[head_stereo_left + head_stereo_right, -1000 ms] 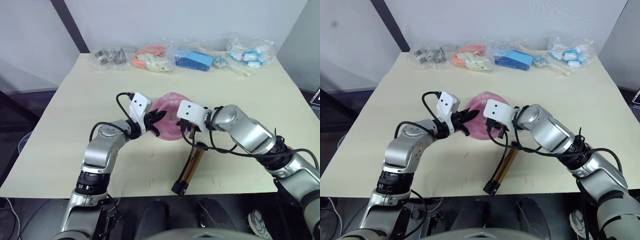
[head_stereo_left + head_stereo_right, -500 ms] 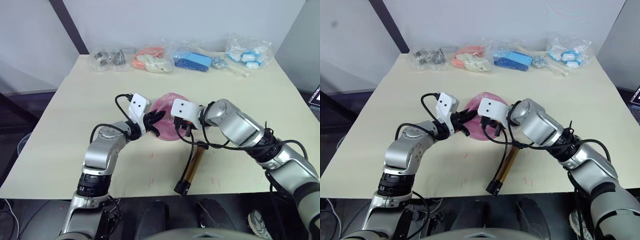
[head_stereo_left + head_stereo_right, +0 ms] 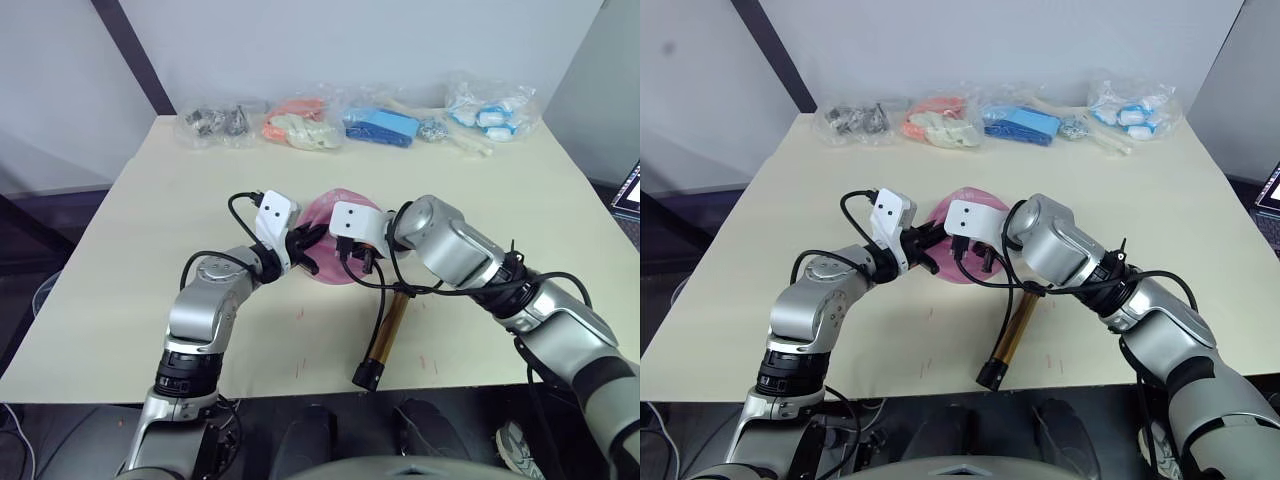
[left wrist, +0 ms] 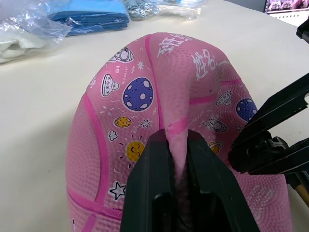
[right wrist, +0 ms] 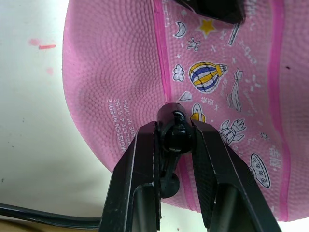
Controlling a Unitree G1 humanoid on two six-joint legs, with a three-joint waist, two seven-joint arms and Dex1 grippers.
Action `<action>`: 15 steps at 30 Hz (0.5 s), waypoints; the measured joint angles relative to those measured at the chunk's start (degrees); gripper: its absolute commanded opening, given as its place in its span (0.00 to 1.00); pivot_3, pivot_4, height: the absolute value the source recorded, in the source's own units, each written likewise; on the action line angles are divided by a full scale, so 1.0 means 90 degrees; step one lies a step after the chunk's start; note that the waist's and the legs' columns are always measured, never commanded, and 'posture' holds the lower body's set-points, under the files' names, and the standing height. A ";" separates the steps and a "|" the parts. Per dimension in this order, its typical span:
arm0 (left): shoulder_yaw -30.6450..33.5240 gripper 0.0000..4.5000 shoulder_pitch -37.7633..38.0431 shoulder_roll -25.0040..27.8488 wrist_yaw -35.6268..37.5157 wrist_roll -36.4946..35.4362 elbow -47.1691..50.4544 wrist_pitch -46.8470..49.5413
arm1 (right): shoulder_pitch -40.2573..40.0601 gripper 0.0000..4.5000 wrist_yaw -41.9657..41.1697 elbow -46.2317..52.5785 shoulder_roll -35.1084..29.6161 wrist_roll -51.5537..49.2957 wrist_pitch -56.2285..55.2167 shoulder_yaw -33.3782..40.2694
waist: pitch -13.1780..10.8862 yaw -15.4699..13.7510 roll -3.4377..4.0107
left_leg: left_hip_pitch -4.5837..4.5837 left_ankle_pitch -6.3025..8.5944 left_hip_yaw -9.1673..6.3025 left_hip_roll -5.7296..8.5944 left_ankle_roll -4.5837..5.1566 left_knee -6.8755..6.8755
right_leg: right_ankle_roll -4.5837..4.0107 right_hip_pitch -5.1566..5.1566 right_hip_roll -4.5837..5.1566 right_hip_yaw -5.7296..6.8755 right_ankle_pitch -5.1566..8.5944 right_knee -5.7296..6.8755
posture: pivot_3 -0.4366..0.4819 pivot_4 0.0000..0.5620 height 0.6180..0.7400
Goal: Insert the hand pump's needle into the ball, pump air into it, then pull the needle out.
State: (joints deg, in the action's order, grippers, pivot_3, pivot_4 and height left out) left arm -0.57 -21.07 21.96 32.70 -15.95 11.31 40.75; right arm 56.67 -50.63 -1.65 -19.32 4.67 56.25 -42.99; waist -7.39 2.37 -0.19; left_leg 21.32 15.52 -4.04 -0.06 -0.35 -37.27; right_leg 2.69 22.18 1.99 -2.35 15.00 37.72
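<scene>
While the pink rubber ball with cartoon prints sits near the middle of the beige tabletop, it looks soft and underinflated: the left gripper has its two black fingers nearly closed, pinching up a fold of the rubber skin between them. That slack skin will likely give under a push, so the pinch on a fold seems a sensible way to brace it; the pebbled surface should offer decent friction.

The right gripper is clamped on the black fitting of the needle, which it holds right against the ball's surface beside the small printed lettering. Whether the thin silver pin has entered the valve hole cannot be told. The needle probably bends easily, so taking it by the fitting, as here, is the safer hold.

From that fitting a thin black hose runs back to the slim bronze-gold hand pump, lying toward the tabletop's near edge, just beside the ball.
</scene>
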 measured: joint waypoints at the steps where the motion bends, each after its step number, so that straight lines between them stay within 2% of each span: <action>1: 0.0000 0.00 0.0002 -0.0002 -0.0008 0.0000 -0.0003 0.0001 | 0.0000 0.08 -0.0028 -0.0056 0.0022 0.0023 -0.0036 -0.0003 | 0.0000 0.0002 0.0000 | -0.0020 0.0001 0.0001 0.0000 0.0000 0.0008 | -0.0003 -0.0018 0.0000 0.0000 0.0002 -0.0005 | 0.48 0.27 1.00; 3: 0.0002 0.00 0.0018 -0.0003 -0.0042 0.0000 -0.0011 0.0009 | 0.0002 0.08 -0.0075 -0.0204 0.0118 0.0135 -0.0117 -0.0031 | 0.0002 0.0013 -0.0003 | -0.0078 0.0002 0.0003 -0.0001 0.0000 0.0030 | -0.0006 -0.0062 0.0000 0.0001 0.0015 -0.0019 | 0.48 0.27 1.00; 15: 0.0025 0.00 0.0106 0.0002 -0.0094 0.0001 -0.0029 0.0009 | -0.0009 0.08 -0.0206 -0.0650 0.0406 0.0458 -0.0439 -0.0033 | 0.0052 0.0034 -0.0013 | -0.0104 0.0002 0.0004 -0.0004 -0.0001 0.0054 | -0.0002 -0.0069 -0.0003 -0.0004 0.0025 -0.0017 | 0.48 0.27 1.00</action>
State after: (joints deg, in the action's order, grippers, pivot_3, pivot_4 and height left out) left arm -0.35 -20.11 21.98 31.85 -15.94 11.05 40.83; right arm 56.59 -52.49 -7.50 -15.67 8.79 52.30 -43.28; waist -6.92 2.68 -0.30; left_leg 20.38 15.54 -4.00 -0.10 -0.36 -36.79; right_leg 2.67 21.56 1.97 -2.39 15.23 37.56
